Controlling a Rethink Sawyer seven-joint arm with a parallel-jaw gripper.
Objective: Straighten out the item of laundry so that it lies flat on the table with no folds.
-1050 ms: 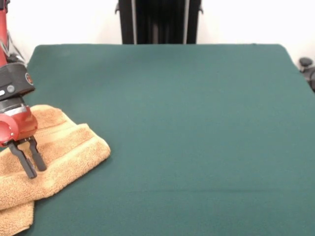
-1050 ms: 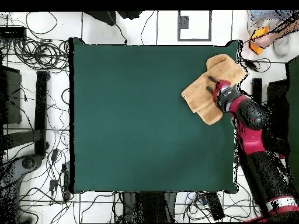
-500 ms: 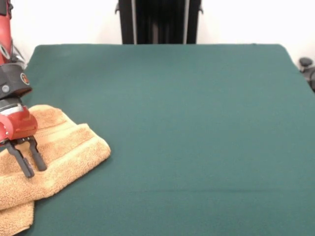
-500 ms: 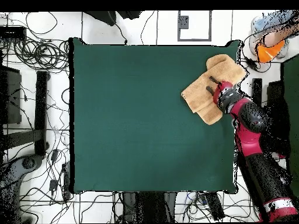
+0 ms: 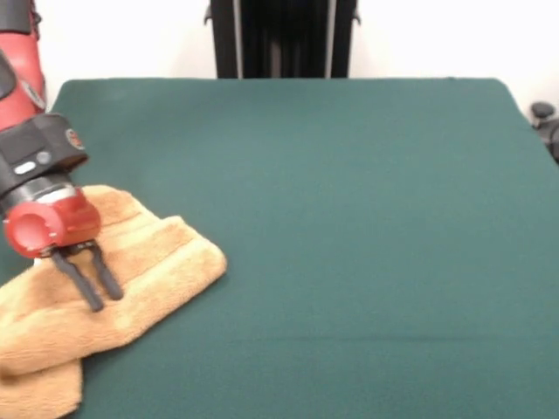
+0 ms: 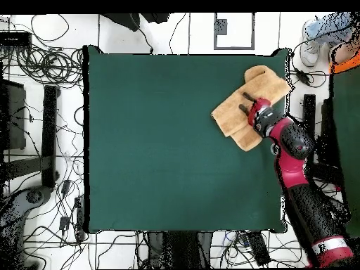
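Towel (image 5: 131, 271) is folded over on itself, a thick doubled roll, lying directly under the pincer (image 5: 98, 295) and spreading out to either side of it. Front view: one rounded folded end reaches toward the table's (image 5: 349, 218) middle, the other end runs off past the pincer toward the picture's lower corner, where a lower layer pokes out beneath the upper one. Stripe bands show as shallow ridges just beside the fingers (image 5: 110, 284). No tag visible.

Pincer: both fingers are spread apart, nearly parallel, tips sunk into the top layer of pile. I read it as open and resting on the towel.

Overhead: towel (image 6: 246, 105) sits at a corner of the table (image 6: 155, 140), pincer (image 6: 247, 102) over its middle, arm (image 6: 295, 155) reaching in from the table's edge.

Still to do: gripping the upper layer alone should let it be peeled off the lower one. Most of the felt lies open on the far side of the pincer from the arm, so unfolding toward there makes sense. Task far from done; folds remain.

A person (image 6: 337, 46) shows at the overhead corner, well apart from the pincer.
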